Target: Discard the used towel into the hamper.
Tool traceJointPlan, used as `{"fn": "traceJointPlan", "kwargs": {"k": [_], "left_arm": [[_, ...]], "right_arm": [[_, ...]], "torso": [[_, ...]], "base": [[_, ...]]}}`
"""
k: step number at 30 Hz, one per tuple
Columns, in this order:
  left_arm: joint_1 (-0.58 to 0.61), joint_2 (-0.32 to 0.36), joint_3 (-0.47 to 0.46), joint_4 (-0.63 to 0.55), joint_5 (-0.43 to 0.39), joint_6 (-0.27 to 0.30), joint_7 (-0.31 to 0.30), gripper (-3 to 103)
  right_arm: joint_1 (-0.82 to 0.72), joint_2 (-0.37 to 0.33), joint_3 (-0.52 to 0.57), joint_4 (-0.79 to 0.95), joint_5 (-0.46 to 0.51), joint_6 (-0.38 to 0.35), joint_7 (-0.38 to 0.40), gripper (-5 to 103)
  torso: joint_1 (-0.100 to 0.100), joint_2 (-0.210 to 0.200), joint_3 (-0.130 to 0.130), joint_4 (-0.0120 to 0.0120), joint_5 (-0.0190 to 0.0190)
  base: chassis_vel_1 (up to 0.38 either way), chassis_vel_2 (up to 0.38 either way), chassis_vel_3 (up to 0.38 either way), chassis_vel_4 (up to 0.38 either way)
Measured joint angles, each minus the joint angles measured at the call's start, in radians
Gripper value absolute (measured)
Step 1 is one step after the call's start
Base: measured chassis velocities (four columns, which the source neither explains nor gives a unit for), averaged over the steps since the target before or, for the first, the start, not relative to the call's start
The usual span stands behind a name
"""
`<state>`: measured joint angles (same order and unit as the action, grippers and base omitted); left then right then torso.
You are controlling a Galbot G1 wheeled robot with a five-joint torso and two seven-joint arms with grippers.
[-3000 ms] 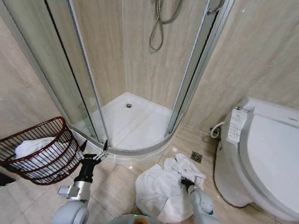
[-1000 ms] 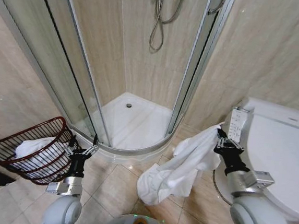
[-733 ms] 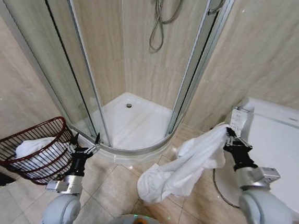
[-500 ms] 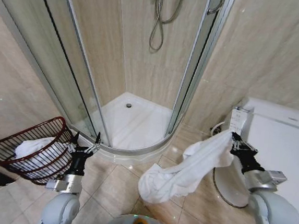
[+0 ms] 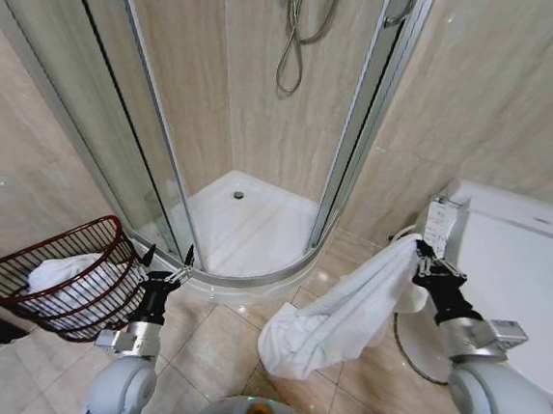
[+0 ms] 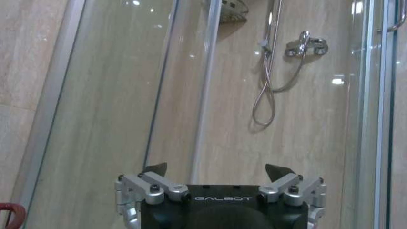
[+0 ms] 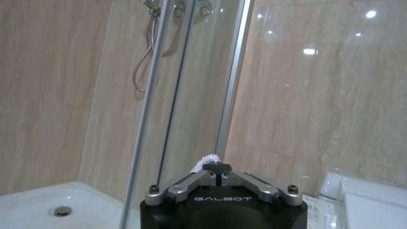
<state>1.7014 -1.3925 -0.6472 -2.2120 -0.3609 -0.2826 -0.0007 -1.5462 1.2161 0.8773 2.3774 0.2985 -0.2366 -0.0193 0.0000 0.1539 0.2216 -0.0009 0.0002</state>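
A white towel (image 5: 345,315) hangs from my right gripper (image 5: 420,254), which is shut on its top corner in front of the toilet; the lower end droops close to the tiled floor. In the right wrist view the gripper (image 7: 218,168) pinches a tuft of towel (image 7: 205,160). The hamper (image 5: 18,281), a dark reddish-brown wire basket, leans at the far left with another white towel (image 5: 67,281) inside. My left gripper (image 5: 168,260) stands open just right of the hamper, pointing up. Its spread fingertips (image 6: 156,168) show in the left wrist view.
A curved glass shower stall (image 5: 245,233) with a white tray fills the middle. A white toilet (image 5: 502,285) stands at the right, close behind my right arm. Beige floor tiles (image 5: 206,346) lie between the hamper and the hanging towel.
My right gripper has lifted the towel off the floor, swung it right toward the toilet, then drifted slightly back left. The left gripper shifted a little and stays open.
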Motion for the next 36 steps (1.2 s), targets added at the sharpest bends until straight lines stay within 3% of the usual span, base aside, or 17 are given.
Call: {"fn": "traceJointPlan", "kwargs": {"k": [36], "left_arm": [[-0.007, 0.001, 0.001, -0.004, -0.002, -0.026, 0.021, 100]], "right_arm": [[-0.025, 0.038, -0.051, 0.023, -0.090, 0.030, 0.002, 0]], "torso": [[0.000, 0.000, 0.000, -0.0002, -0.0001]], "base": [[0.028, 0.027, 0.004, 0.004]]}}
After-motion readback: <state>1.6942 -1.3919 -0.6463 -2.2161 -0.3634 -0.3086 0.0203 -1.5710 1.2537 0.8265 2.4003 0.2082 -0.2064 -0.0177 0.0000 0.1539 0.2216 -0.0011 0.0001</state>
